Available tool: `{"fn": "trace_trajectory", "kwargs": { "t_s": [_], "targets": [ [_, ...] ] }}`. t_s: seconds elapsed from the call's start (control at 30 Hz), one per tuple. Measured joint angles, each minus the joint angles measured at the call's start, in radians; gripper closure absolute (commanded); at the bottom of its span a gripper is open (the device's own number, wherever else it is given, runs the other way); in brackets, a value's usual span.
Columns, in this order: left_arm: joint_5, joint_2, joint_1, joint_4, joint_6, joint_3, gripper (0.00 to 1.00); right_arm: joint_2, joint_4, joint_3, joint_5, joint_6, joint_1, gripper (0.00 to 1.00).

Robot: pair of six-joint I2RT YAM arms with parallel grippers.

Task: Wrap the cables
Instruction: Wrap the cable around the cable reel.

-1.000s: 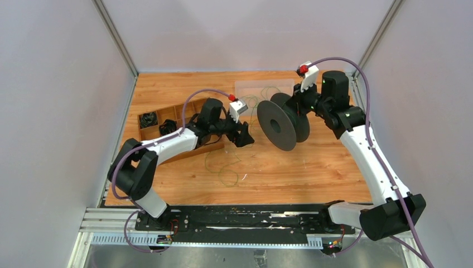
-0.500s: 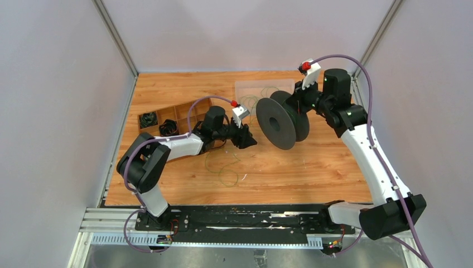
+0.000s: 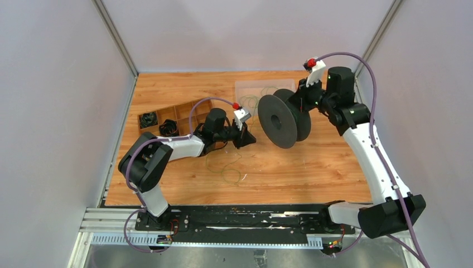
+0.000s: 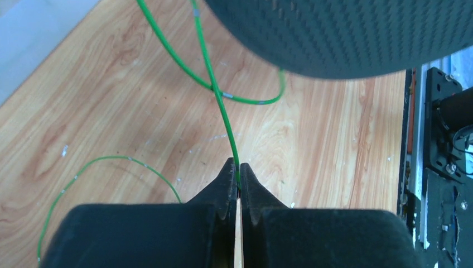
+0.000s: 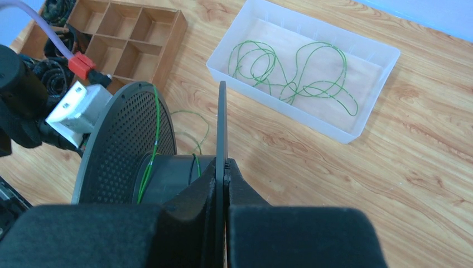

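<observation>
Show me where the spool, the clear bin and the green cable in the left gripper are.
spool (image 5: pixel 120 134), right wrist view, perforated face of its left flange.
clear bin (image 5: pixel 279 103), right wrist view, its near wall.
green cable (image 4: pixel 227 128), left wrist view, strand just above the pinch.

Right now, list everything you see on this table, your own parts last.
spool: one, black, on edge, mid-table
cables: several, green; loose loops on the table, more in the bin, a strand on the spool
bin: one, clear, far side
tray: one, wooden, compartmented, far left
cord bundles: at least two, black, in tray compartments
table: one, wood
arm cords: two, purple, along the arms
left end effector: black, shut on one cable
right end effector: black, shut on the spool's flange
</observation>
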Motion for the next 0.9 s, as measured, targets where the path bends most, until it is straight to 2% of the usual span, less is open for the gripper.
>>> {"fn": "trace_trajectory", "kwargs": {
  "t_s": [0.4, 0.67, 0.9],
  "targets": [
    [0.003, 0.0, 0.0, -0.08, 0.084, -0.033, 1.0, 0.02, -0.042, 0.127, -0.078, 0.114, -0.087, 0.99],
    [0.01, 0.0, -0.014, -0.257, 0.241, -0.033, 1.0, 0.026, -0.053, 0.17, -0.053, 0.179, -0.153, 0.99],
    [0.004, -0.044, -0.102, -0.458, 0.428, -0.035, 1.0, 0.041, -0.066, 0.196, 0.053, 0.188, -0.153, 0.99]
  ]
}}
